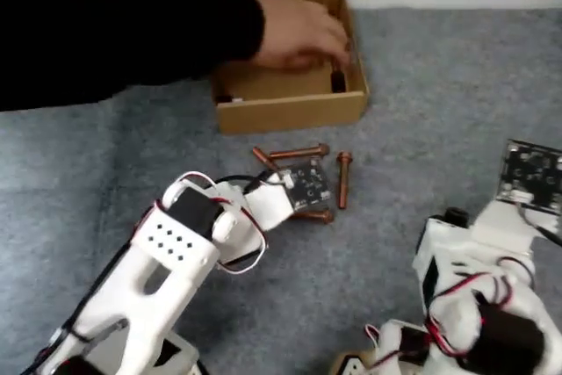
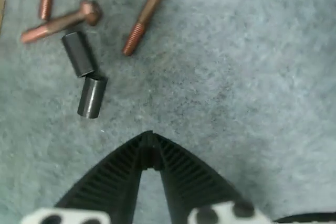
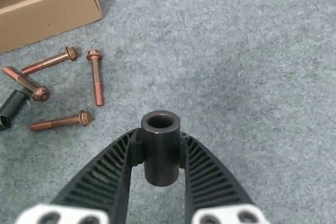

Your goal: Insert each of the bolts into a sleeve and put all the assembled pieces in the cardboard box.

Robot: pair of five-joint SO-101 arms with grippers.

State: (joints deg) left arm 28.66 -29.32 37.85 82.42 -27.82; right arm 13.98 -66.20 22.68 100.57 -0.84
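Bolts [image 1: 342, 179] lie loose on the grey worktop [image 1: 457, 85], bunched at 6 o'clock from the cardboard box [image 1: 290, 113], where a person's hand [image 1: 299, 32] reaches inside. From where I stand, the left arm [image 1: 176, 243] hangs right over that bunch. The left tool [image 2: 149, 142] is closed on nothing, and two loose sleeves [image 2: 79, 53] lie just beside the bolts. The right arm [image 1: 474, 287] sits well apart, at 4 o'clock of them. The right tool [image 3: 160, 148] is clamped around a dark sleeve [image 3: 160, 169], its bore open towards the wrist. The bolt nearest that arm lies flat, long axis running 12 to 6, head at 12. I'd judge the left tool the nearer one to lift a bolt and carry it towards 4 o'clock, to that open bore.
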